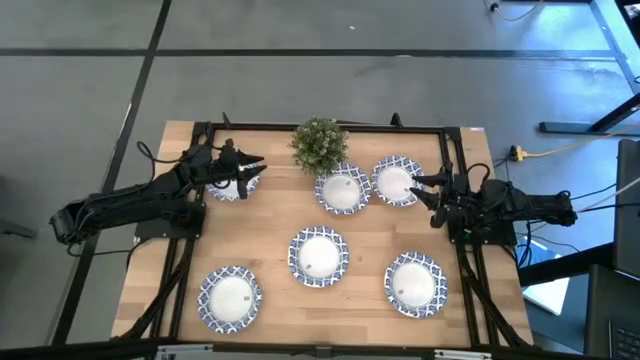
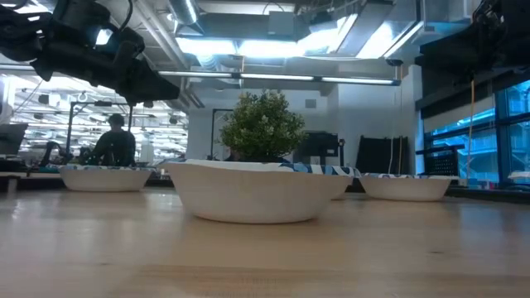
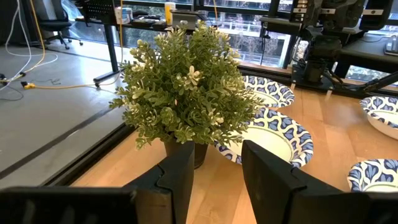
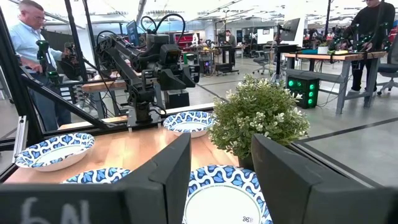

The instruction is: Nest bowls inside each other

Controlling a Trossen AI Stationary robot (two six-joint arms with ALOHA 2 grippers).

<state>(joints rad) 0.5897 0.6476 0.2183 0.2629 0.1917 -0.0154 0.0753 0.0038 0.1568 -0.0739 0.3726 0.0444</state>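
Note:
Six blue-rimmed white bowls sit apart, each flat on its base on the wooden table: far left (image 1: pixel 235 184), two beside the plant (image 1: pixel 342 191) (image 1: pixel 397 181), centre (image 1: pixel 319 256), near right (image 1: pixel 415 283) and near left (image 1: pixel 231 297). My left gripper (image 1: pixel 255 168) hovers open over the far-left bowl's right rim, pointing at the plant (image 3: pixel 186 93); its fingers (image 3: pixel 180 177) stand apart. My right gripper (image 1: pixel 425 188) is open at the right rim of the far-right bowl (image 4: pixel 224 199), fingers (image 4: pixel 168 174) either side of it in the wrist view, touching nothing.
A small green potted plant (image 1: pixel 320 145) stands at the far edge between the two arms, close to the bowl next to it (image 3: pixel 273 134). A black frame (image 1: pixel 330 127) borders the table. Bare wood lies between the near bowls. People stand in the room behind (image 4: pixel 28 37).

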